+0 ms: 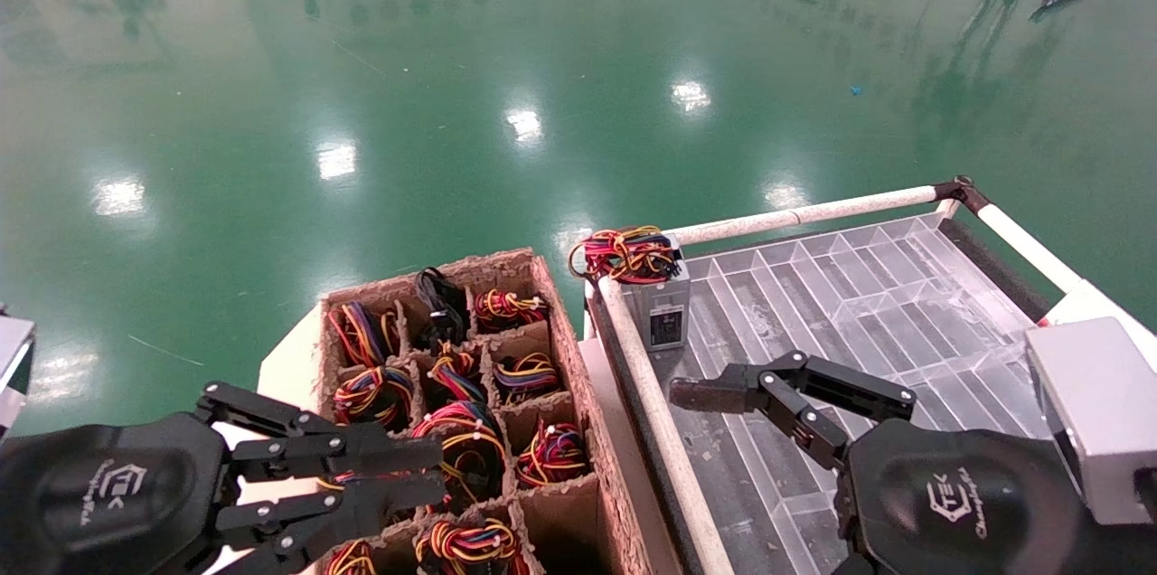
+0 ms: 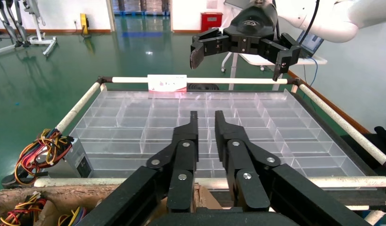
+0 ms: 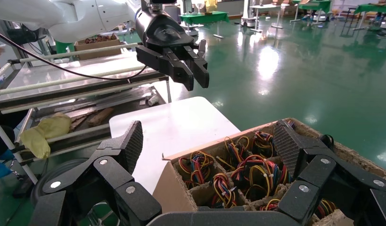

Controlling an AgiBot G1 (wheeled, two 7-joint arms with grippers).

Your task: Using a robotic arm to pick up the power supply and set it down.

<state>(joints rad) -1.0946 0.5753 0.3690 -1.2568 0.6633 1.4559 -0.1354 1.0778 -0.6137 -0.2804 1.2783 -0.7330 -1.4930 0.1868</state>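
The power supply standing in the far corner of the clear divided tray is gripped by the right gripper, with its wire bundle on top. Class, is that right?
Not quite. The power supply does stand in that corner of the tray with its wire bundle on top, but nothing grips it. The head view shows the right gripper open and apart from it.

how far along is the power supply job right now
Done: one power supply stands on the clear tray at its far-left corner. In hand: nothing; the left gripper hovers nearly closed over the cardboard box, the right gripper open above the tray. Left: the other boxed supplies.
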